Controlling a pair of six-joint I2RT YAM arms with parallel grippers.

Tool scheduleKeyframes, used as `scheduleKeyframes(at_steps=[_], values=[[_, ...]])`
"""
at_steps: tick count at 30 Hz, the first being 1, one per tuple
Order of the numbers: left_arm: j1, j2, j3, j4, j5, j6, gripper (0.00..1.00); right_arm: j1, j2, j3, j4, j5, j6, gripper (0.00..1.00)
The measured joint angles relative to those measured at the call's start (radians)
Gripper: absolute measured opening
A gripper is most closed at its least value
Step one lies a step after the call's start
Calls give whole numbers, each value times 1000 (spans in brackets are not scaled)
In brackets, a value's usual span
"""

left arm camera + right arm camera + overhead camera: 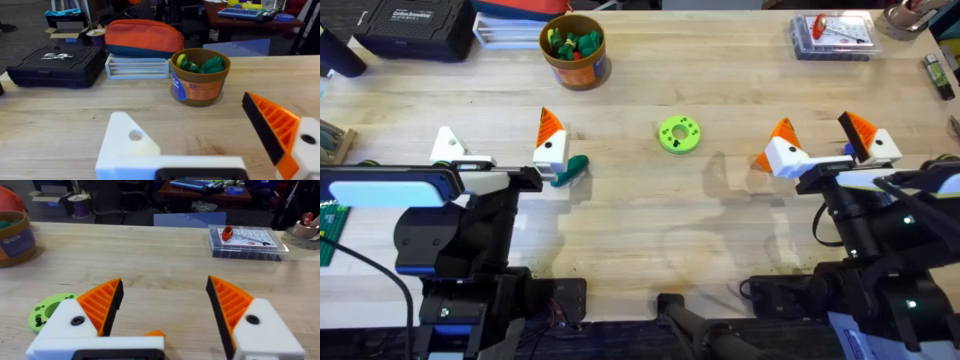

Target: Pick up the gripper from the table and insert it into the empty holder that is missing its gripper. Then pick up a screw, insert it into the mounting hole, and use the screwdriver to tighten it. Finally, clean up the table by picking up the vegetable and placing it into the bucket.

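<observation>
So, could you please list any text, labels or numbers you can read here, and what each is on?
"18": on the blue label of the bucket; the rest of that label is too blurred to read.
White print on the black case: too blurred to read.
Print inside the clear plastic box: too small to read.

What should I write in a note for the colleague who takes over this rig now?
Left hand: open, holds nothing.
Right hand: open, holds nothing.
The holder, with no orange tip, is the outer finger of the left hand.
The vegetable lies on the table beside that hand's other finger.
The bucket stands at the far side, with toy pieces in it.
Done: nothing that I can see.
Left: all three steps, starting with the holder.
</observation>
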Motion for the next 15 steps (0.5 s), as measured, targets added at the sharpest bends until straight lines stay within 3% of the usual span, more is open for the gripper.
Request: scheduleKeyframes(at_steps=[10,15], values=[[0,0,4,-9,5,0,985,0,0,3,-3,4,-2,993],[0,26,136,-166,12,0,985,0,48,138,-209,12,-2,994]])
